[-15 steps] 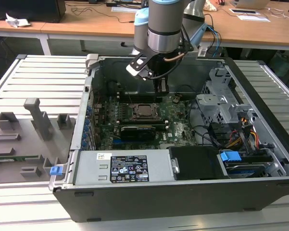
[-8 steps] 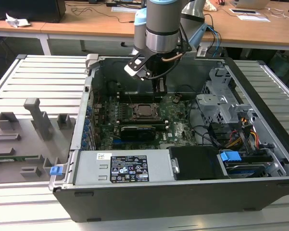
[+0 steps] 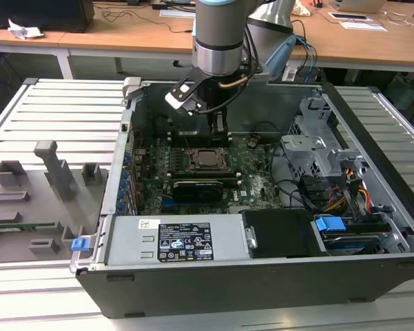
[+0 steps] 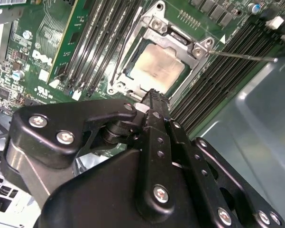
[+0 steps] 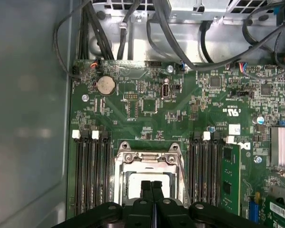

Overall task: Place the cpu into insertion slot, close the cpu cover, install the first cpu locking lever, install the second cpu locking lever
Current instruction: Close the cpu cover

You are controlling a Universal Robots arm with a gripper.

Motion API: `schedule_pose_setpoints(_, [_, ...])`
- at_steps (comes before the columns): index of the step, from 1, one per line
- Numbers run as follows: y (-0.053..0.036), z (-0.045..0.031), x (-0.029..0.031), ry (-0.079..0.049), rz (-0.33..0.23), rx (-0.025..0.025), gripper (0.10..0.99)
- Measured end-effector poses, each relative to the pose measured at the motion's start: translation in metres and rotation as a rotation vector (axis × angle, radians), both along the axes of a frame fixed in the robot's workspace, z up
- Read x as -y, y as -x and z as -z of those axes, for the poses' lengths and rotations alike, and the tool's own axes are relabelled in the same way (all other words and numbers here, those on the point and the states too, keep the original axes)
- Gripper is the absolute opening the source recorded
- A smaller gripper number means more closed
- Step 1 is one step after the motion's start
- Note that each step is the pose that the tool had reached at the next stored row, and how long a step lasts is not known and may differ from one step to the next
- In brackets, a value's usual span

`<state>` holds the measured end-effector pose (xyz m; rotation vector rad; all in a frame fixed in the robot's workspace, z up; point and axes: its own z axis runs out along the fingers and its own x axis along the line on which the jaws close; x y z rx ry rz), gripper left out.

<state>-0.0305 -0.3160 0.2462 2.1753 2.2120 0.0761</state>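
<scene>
The gripper (image 5: 151,184) hangs close over the cpu (image 4: 156,66), its two black fingers pressed together on nothing. The cpu, a pale, matte metal square, sits in the insertion slot (image 4: 127,72) on the green board (image 5: 147,109) (ribbed black memory slots (image 4: 99,38) flank it). The cpu cover (image 4: 199,47), a thin, shiny silver frame, lies flat around it.

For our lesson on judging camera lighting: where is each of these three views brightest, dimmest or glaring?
Exterior view: the computer case is dim inside, while the slatted table around it is pale and evenly lit. Second wrist view: the cpu top has a washed-out sheen. First wrist view: the case floor beyond the motherboard glares white.
</scene>
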Motion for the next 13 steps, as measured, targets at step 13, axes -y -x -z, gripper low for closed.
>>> schedule_pose_setpoints(13, [0.0154,0.0023,-0.0001,0.0,0.0,0.0064,0.106])
